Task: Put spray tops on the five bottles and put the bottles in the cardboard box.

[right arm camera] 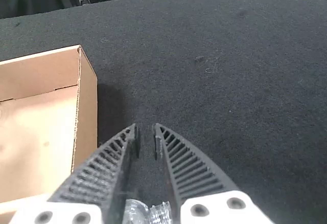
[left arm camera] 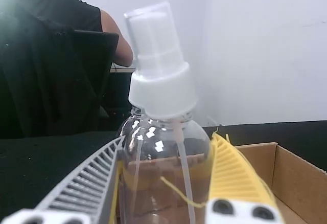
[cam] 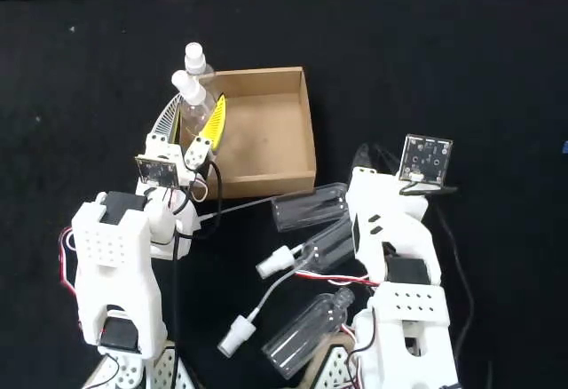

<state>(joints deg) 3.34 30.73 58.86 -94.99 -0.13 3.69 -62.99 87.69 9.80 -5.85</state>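
We see the left gripper point(cam: 199, 103), one ribbed grey finger and one yellow, clamped around a clear round-shouldered bottle point(left arm camera: 163, 157) with a white spray top point(left arm camera: 161, 75), upright at the left wall of the cardboard box point(cam: 309, 123). The right gripper point(right arm camera: 145, 129), dark and ribbed, is nearly closed on nothing above the matte black table point(cam: 461, 69). Three more clear bottles point(cam: 309, 208) lie beside the right arm, with two loose tops point(cam: 273, 263) with thin tubes near them
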